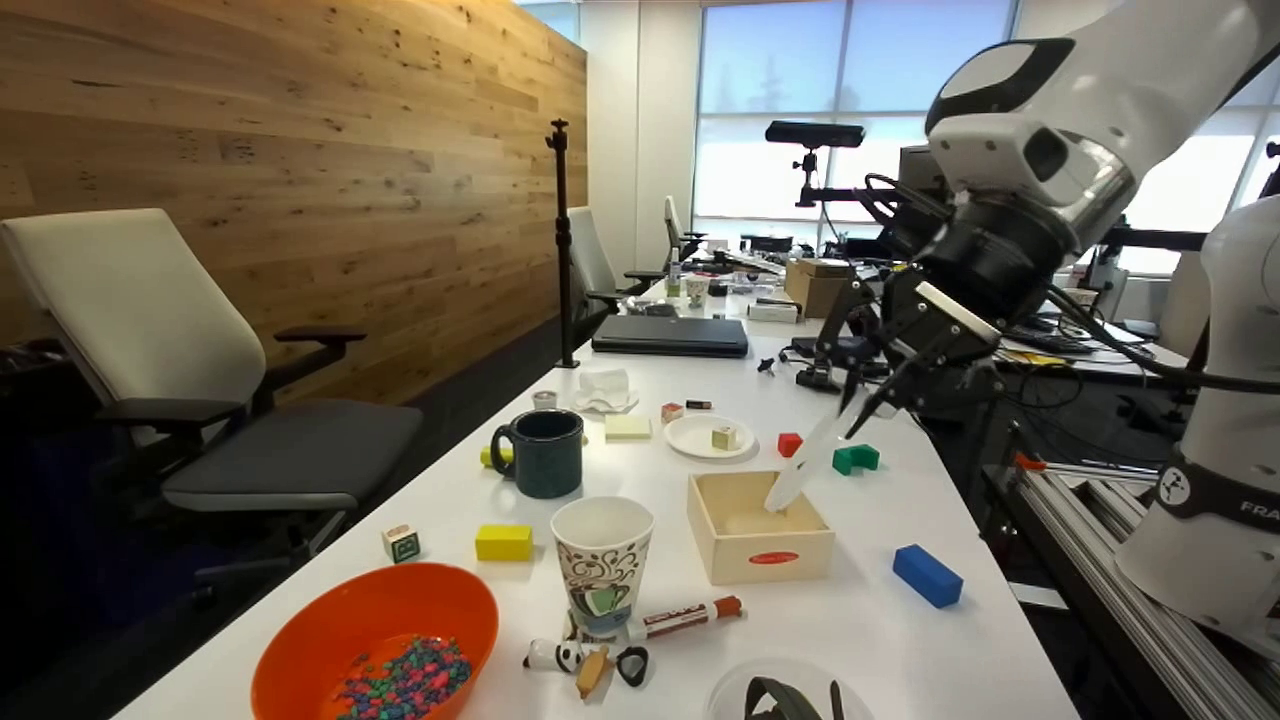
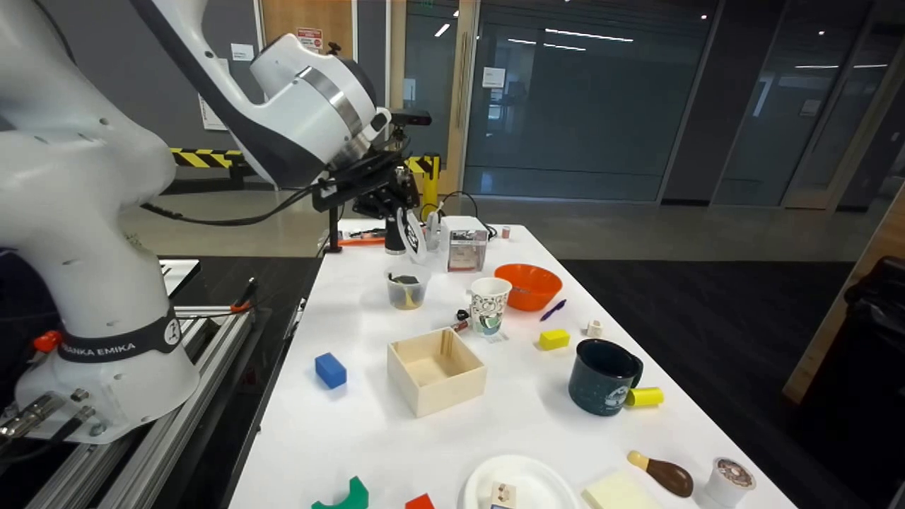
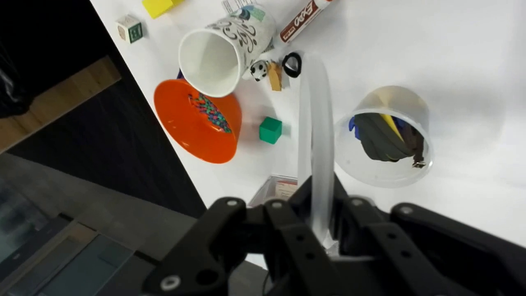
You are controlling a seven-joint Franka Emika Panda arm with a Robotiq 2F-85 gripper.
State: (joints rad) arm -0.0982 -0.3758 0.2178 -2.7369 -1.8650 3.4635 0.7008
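Note:
My gripper (image 3: pixel 323 176) is shut on a thin, whitish round lid (image 3: pixel 321 123), which stands on edge and points away from the fingers in the wrist view. Its flat face with a dark printed mark shows on the lid (image 2: pixel 411 237) in an exterior view. A clear plastic tub (image 3: pixel 390 98) with dark straps and a yellow piece inside sits on the white table, right of the lid in the wrist view. Seen in an exterior view, the lid (image 1: pixel 808 462) overlaps an open wooden box (image 1: pixel 730 560); whether they touch cannot be told from there.
Near the tub stand an orange bowl (image 3: pixel 176 119) of small coloured pieces, a patterned paper cup (image 3: pixel 250 37), a marker (image 3: pixel 302 20), a green cube (image 3: pixel 270 130) and a clear box (image 2: pixel 466 251). A blue block (image 1: pixel 927 575), mug (image 1: pixel 548 460) and plate (image 1: pixel 685 440) lie farther off.

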